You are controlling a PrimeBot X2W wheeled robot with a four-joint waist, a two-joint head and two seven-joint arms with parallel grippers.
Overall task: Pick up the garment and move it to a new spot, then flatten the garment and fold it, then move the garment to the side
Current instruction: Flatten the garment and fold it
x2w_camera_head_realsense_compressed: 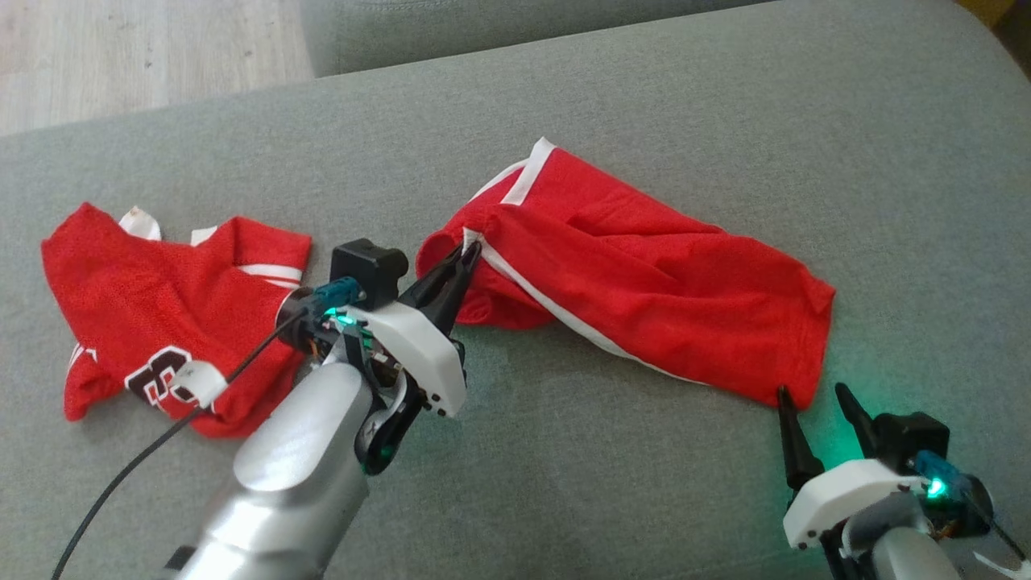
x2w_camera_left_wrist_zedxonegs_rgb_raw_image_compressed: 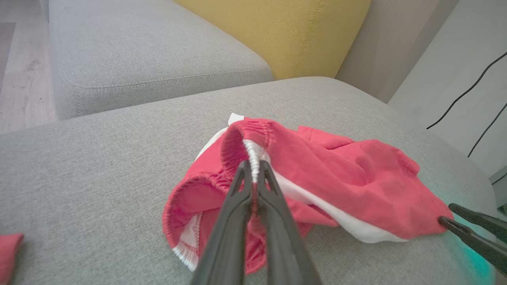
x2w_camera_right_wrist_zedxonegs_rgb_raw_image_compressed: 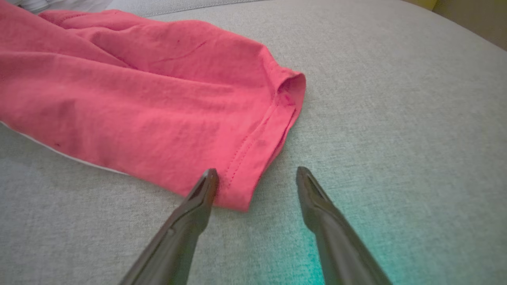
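Observation:
The garment (x2w_camera_head_realsense_compressed: pixel 644 274) is a pair of red shorts with white side stripes, lying crumpled across the middle of a grey cushion. My left gripper (x2w_camera_head_realsense_compressed: pixel 471 251) is shut on its white-trimmed waistband edge, and in the left wrist view the fingertips (x2w_camera_left_wrist_zedxonegs_rgb_raw_image_compressed: pixel 253 166) pinch that white edge of the shorts (x2w_camera_left_wrist_zedxonegs_rgb_raw_image_compressed: pixel 336 178). My right gripper (x2w_camera_head_realsense_compressed: pixel 809 392) stands open at the hem corner. In the right wrist view its left fingertip touches the hem of the shorts (x2w_camera_right_wrist_zedxonegs_rgb_raw_image_compressed: pixel 158 103) and the gripper (x2w_camera_right_wrist_zedxonegs_rgb_raw_image_compressed: pixel 257 176) straddles the corner.
A red jersey (x2w_camera_head_realsense_compressed: pixel 153 306) with a black-and-white number lies at the left of the grey cushion (x2w_camera_head_realsense_compressed: pixel 612 483). A second grey cushion (x2w_camera_left_wrist_zedxonegs_rgb_raw_image_compressed: pixel 150 51) and a yellow backrest (x2w_camera_left_wrist_zedxonegs_rgb_raw_image_compressed: pixel 285 35) stand beyond. Wooden floor (x2w_camera_head_realsense_compressed: pixel 121 56) shows at the far left.

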